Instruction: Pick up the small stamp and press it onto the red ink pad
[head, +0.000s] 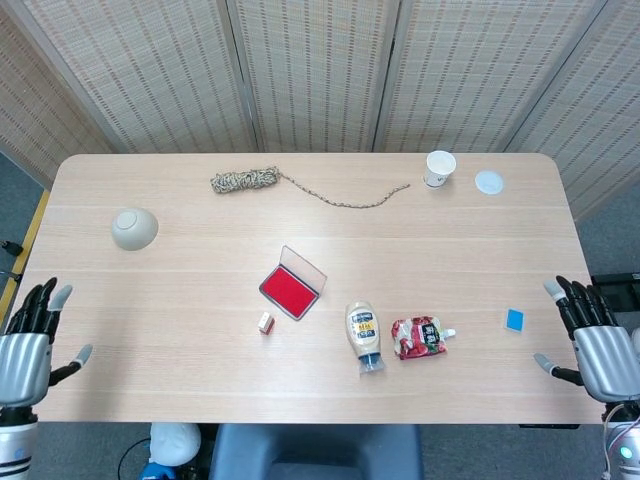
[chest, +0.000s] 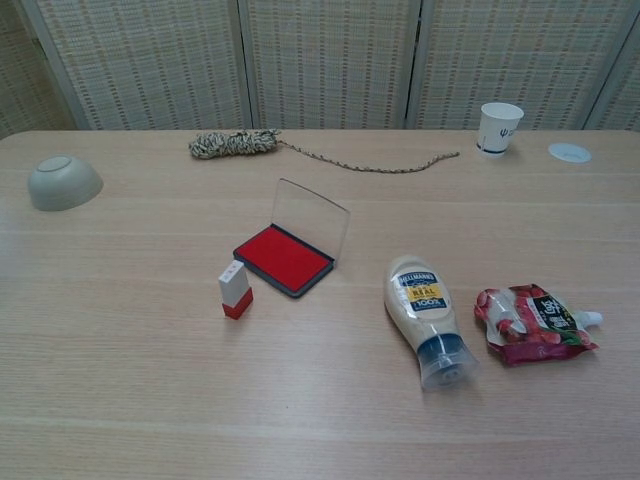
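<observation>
Both left hand (head: 28, 350) and right hand (head: 596, 345) apparently empty, fingers spread.

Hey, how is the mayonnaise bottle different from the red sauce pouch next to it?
The mayonnaise bottle is pale cream with a yellow and blue label; the sauce pouch is red with dark print. The bottle is longer and rounded, while the pouch is flatter and crinkled. The bottle's clear cap points toward the near table edge; the pouch's small white spout points to the side. Both lie on their sides on the table, close together but apart.
</observation>
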